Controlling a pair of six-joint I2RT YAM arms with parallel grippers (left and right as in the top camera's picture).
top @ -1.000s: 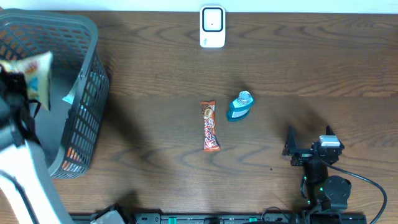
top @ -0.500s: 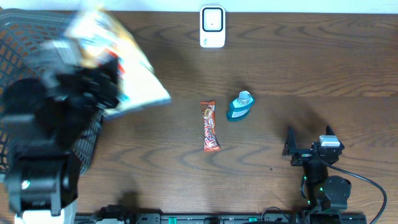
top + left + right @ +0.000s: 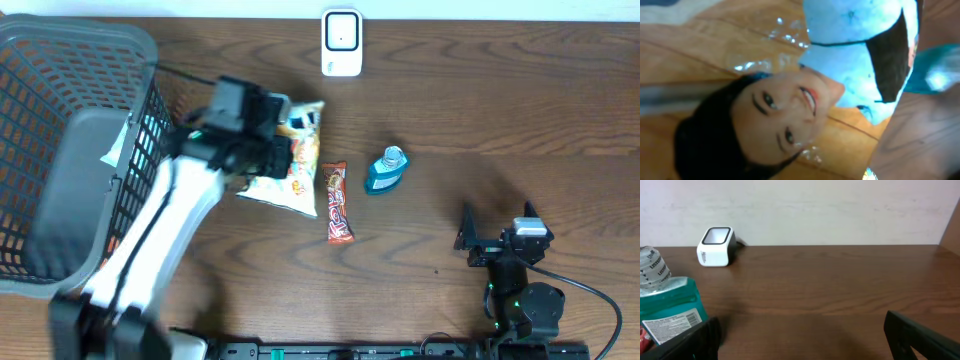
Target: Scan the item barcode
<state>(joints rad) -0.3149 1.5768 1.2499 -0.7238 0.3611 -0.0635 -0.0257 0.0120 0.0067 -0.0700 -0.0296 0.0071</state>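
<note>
My left gripper (image 3: 272, 148) is shut on an orange-and-white snack bag (image 3: 297, 165), low over the table just left of a red candy bar (image 3: 338, 203). In the left wrist view the bag (image 3: 775, 115) fills the frame with a printed face, and my own fingers are hidden. The bag's barcode does not show in any view. At the back centre stands the white scanner (image 3: 341, 43) (image 3: 716, 246). My right gripper (image 3: 495, 222) (image 3: 802, 340) rests open and empty near the front right.
A teal mouthwash bottle (image 3: 385, 172) (image 3: 667, 307) lies right of the candy bar, ahead and to the left of my right gripper. A grey mesh basket (image 3: 60, 60) takes up the left end of the table, with the left arm reaching out past its rim.
The left arm has carried the snack bag up out of the basket, swung it right and brought it down beside the candy bar. The right arm has not moved.
</note>
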